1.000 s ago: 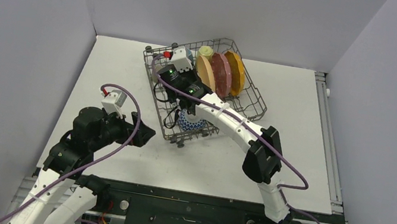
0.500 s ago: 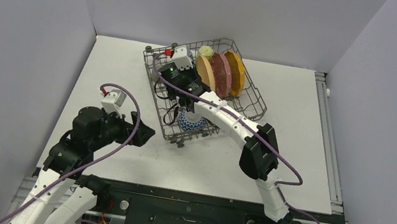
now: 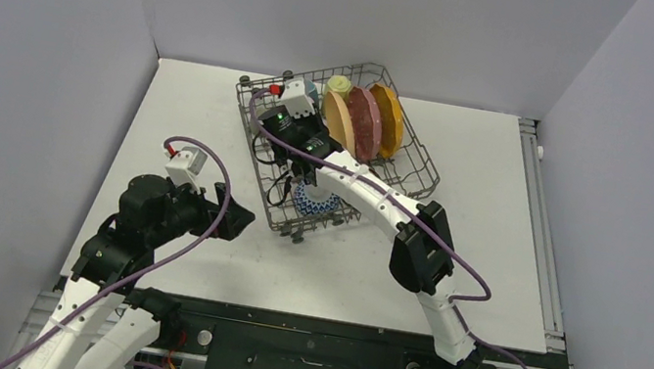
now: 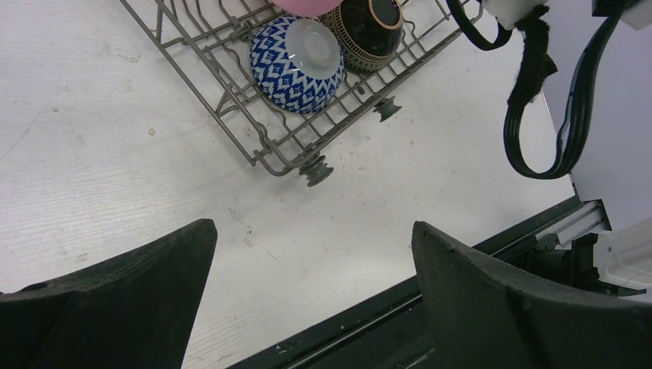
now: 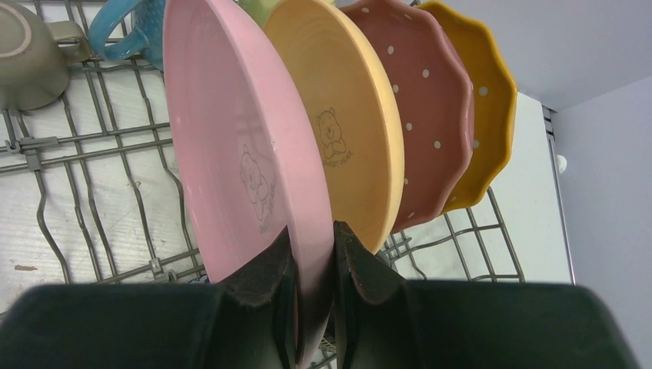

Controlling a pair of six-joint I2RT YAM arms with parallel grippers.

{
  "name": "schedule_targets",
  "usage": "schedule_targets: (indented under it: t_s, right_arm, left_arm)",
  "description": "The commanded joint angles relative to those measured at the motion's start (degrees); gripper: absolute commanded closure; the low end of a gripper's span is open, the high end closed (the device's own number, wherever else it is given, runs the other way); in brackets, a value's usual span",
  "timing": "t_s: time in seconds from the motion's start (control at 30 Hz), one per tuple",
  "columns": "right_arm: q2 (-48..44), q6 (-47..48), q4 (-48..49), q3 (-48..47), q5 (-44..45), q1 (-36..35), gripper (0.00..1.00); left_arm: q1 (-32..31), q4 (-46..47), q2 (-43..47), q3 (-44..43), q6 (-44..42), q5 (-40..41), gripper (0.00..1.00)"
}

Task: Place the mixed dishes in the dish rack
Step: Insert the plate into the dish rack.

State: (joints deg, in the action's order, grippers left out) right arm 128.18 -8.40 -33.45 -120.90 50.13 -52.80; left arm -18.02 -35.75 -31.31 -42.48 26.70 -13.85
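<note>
Grey wire dish rack (image 3: 419,155) sits on the white table (image 3: 195,114), middle, nearer the far edge. Standing in it in a row, left to right: light pink plate (image 5: 231,154), yellow plate (image 5: 350,115), dark pink dotted plate (image 5: 430,115), orange scalloped plate (image 5: 486,100); grey mug (image 5: 23,54) and blue mug (image 5: 127,34) left of them. Blue-white patterned bowl (image 4: 296,65) in the rack's near corner, black bowl (image 4: 369,31) just beside it.

White desk (image 3: 184,122), lightly scuffed, enclosed by grey walls (image 3: 27,48); metal rail (image 3: 543,239) along its right edge.

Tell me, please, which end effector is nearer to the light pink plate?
Right. The right end effector is shut on the rim of the light pink plate inside the dish rack; the left end effector hangs open above the table, outside it.
</note>
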Motion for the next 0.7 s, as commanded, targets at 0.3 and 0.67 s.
schedule_targets:
  t_s: [0.3, 0.67]
  right_arm:
    - [2.70, -0.78, 3.19, -3.86, 0.56, 0.55, 1.00]
    - [5.06, -0.32, 4.12, -4.18, 0.87, 0.61, 0.95]
  left_arm:
    - [0.96, 3.67, -0.56, -0.21, -0.95, -1.11, 0.04]
    - [1.40, 3.67, -0.71, -0.15, -0.95, -1.09, 0.04]
